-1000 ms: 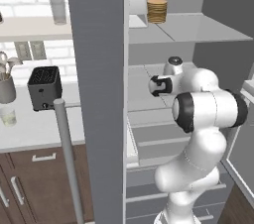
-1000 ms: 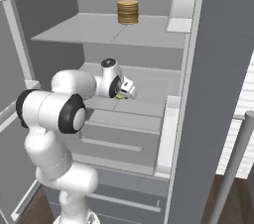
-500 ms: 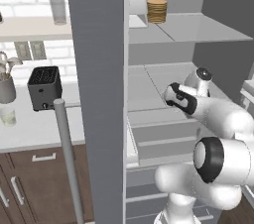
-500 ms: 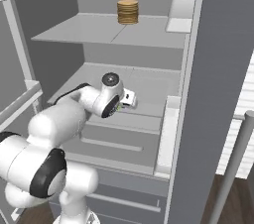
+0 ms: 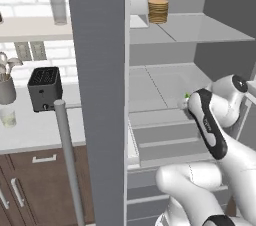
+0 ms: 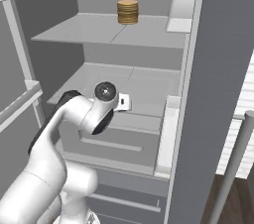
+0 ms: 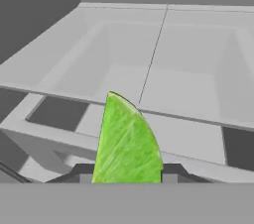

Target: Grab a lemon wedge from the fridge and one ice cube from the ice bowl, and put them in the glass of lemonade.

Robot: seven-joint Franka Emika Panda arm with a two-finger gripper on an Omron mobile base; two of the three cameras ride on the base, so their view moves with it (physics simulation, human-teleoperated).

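Green lemon wedge (image 7: pixel 127 141) sits pinched in the gripper (image 7: pixel 127 168) jaws inside the fridge (image 5: pixel 97 70); next, carry it to the glass.

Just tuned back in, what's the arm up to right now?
The arm is working in the open fridge. In the hand view its end effector is closed on a green lemon wedge, held upright over the middle shelf. The left base view shows a speck of green at the hand. A stack of cookies sits on the upper shelf. Out on the counter stand a toaster and the glass of lemonade, with no wedge in it yet.
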